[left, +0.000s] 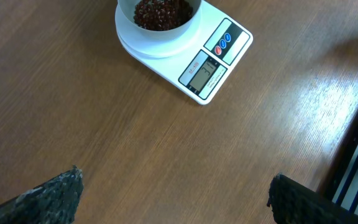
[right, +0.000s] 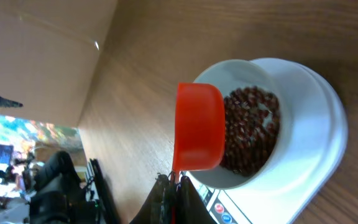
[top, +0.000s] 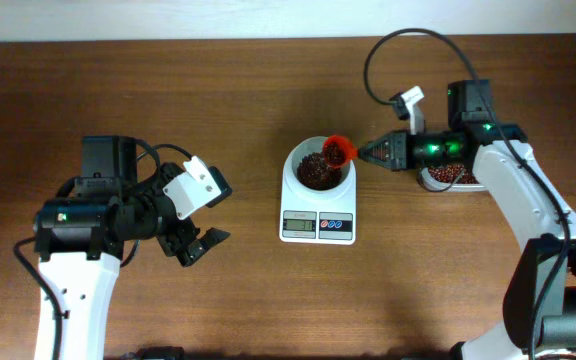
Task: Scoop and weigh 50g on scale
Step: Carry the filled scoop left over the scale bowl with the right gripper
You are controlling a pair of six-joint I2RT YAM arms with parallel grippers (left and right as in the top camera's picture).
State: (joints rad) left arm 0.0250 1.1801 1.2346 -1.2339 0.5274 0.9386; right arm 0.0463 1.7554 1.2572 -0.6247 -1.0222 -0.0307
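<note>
**Right arm:** reaches from the table's right edge toward the centre, forearm level and wrist turned sideways. The right gripper [top: 363,152] has its fingers [right: 174,200] pressed together, pinching the handle of a red scoop [top: 338,150].

**Red scoop:** its cup hangs over the far-right rim of the bowl [top: 294,160], tipped on its side.

**Beans [top: 315,171]:** a dark red-brown heap lying in the white bowl.

**Scale [top: 317,226]:** at the table's centre, bowl on top. The display and the red and blue buttons face the robot.

**Left arm:** bent, well apart to the left of the scale. The left gripper [top: 218,212] has its fingers spread wide over bare wooden table [top: 248,300], holding nothing.

**Tub [top: 454,177]:** holds more beans and is partly hidden under the right arm.
</note>
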